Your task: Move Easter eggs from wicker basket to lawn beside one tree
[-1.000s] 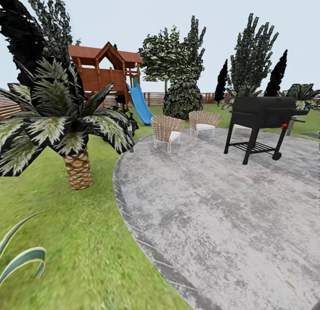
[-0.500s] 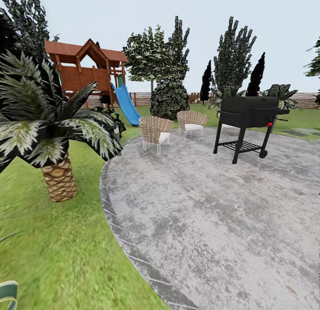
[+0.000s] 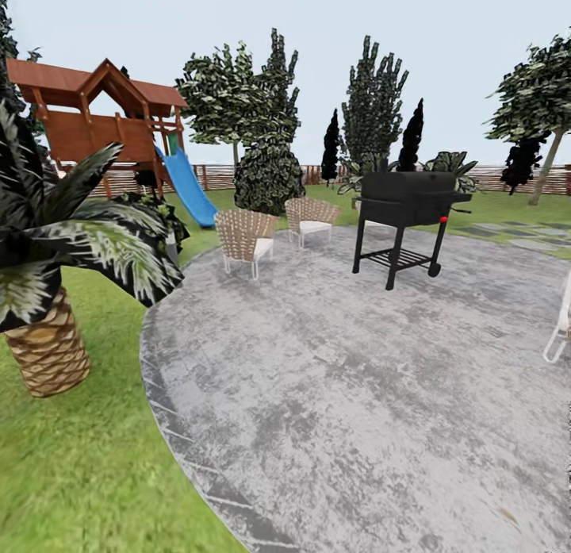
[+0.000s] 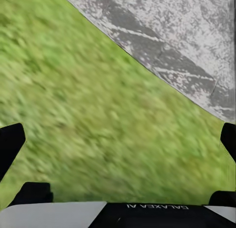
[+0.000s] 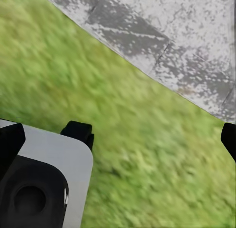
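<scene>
The three Easter eggs and the wicker basket are out of view. The lawn (image 3: 79, 458) spreads at the left of the head view and beyond the patio. A tree (image 3: 547, 152) with a pale leaning trunk and a leafy canopy stands far right by the fence. A second tree (image 3: 226, 97) of that kind rises behind the chairs. In the left wrist view my left gripper (image 4: 118, 144) is open over blurred grass, its dark fingertips (image 4: 10, 144) at the frame's edges. My right gripper (image 5: 118, 139) is open too, above grass beside the patio's edge.
A short palm (image 3: 47, 347) stands close at the left. The round grey patio (image 3: 357, 394) holds a black grill (image 3: 404, 212), two wicker chairs (image 3: 242, 236) and a white frame (image 3: 559, 323) at the right edge. A wooden playset (image 3: 95, 124) with a blue slide (image 3: 189, 190) stands behind.
The whole head view has swung right, so the camera moved: palm, playset, chairs and grill all slid left. The pale-trunked tree and a white frame came in at the right.
</scene>
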Motion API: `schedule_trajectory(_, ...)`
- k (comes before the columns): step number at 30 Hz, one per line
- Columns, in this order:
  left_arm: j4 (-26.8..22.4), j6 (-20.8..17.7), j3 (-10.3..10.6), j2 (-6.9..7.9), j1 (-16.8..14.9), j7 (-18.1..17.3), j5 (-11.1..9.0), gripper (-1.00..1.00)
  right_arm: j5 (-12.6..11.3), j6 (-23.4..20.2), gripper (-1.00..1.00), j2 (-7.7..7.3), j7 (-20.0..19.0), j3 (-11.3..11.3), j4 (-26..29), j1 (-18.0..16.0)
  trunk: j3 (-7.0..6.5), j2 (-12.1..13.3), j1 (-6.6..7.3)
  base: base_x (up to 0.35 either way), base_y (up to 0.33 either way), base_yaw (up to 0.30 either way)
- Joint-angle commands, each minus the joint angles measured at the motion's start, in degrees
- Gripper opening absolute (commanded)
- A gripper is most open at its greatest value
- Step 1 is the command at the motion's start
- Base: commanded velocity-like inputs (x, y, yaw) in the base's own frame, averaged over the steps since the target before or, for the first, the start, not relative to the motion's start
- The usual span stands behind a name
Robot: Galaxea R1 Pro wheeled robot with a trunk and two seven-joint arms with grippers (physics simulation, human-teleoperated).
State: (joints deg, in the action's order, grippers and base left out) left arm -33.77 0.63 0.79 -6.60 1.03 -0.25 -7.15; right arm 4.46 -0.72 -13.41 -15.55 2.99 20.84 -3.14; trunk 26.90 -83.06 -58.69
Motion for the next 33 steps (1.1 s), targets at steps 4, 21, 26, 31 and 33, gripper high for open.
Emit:
schedule_trajectory(4,-0.1,0.2,0.1,0.01,0.0,0.0,-0.6,1.0,0.5,-0.1,1.0,-0.04,0.0,0.1,0.1,0.0,0.05,0.0,-0.04,0.342,0.155,-0.28)
schedule_trajectory(21,-0.1,0.3,0.1,0.01,0.0,-0.1,-0.5,1.0,0.4,-0.1,1.0,-0.12,0.0,0.1,0.1,0.0,0.05,0.0,-0.04,0.34,0.123,-0.281)
schedule_trajectory(26,0.0,0.3,0.1,0.01,0.0,-0.1,-0.4,1.0,0.4,-0.1,1.0,-0.12,0.0,0.1,0.1,0.0,0.05,0.0,-0.04,0.342,0.011,-0.281)
schedule_trajectory(31,0.0,0.3,0.1,0.01,0.0,-0.1,-0.4,1.0,0.4,-0.1,1.0,-0.12,0.0,0.1,0.1,0.0,0.05,0.0,-0.04,0.342,0.002,-0.28)
schedule_trajectory(33,0.0,0.3,0.1,0.01,0.0,-0.1,-0.4,1.0,0.4,-0.1,1.0,-0.12,0.0,0.1,0.1,0.0,0.05,0.0,-0.04,0.342,0.001,-0.276)
